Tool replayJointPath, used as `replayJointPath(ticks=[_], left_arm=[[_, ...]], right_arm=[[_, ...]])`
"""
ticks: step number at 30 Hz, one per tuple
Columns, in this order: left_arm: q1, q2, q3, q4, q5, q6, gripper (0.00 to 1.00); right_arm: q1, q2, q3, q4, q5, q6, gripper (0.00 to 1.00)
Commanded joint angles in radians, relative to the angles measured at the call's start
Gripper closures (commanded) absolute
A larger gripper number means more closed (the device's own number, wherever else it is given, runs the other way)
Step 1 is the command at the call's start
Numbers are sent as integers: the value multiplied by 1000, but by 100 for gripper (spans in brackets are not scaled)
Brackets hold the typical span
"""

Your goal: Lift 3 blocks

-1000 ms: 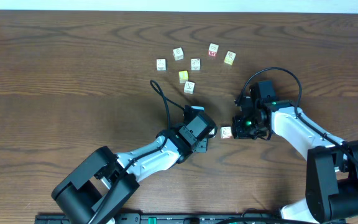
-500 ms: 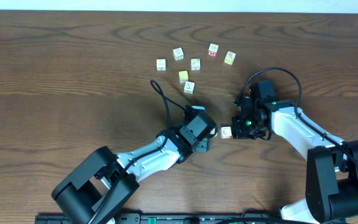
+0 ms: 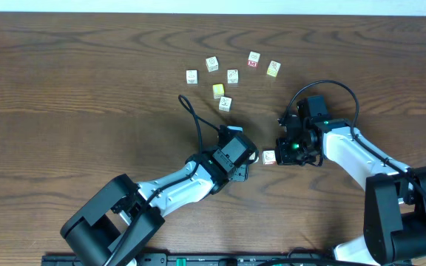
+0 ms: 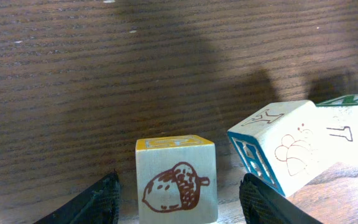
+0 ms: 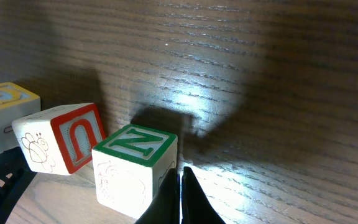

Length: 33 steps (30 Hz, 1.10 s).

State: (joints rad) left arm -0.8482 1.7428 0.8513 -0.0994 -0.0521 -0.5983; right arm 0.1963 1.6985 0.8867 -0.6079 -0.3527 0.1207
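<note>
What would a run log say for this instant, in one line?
left tool open, astride acorn block | right tool shut, beside green N block

we get an evenly bright, sharp overhead view. 2 wrist views are dimmer: white glare on the table (image 5: pixel 185 93), dark shadows across the wood, 1 block (image 4: pixel 347 137) blown out at right.

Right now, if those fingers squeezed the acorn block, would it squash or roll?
Probably no squashing: the acorn block looks like solid wood with crisp edges. Rolling seems unlikely, since it sits flat on the table. Its smooth faces might slip.
</note>
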Motion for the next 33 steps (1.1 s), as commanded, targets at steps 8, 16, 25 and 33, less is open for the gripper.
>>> replayJointPath(ticks=[8, 16, 25, 33], left_arm=[[19, -82, 17, -12, -21, 26, 49], [24, -157, 17, -14, -76, 74, 49], [138, -162, 17, -106, -122, 97, 56], [191, -161, 16, -184, -121, 91, 71]], right_arm=[[15, -10, -5, 2, -18, -14, 99], [15, -10, -5, 2, -18, -14, 99], [15, -10, -6, -3, -19, -9, 99], [15, -10, -6, -5, -47, 1, 99]])
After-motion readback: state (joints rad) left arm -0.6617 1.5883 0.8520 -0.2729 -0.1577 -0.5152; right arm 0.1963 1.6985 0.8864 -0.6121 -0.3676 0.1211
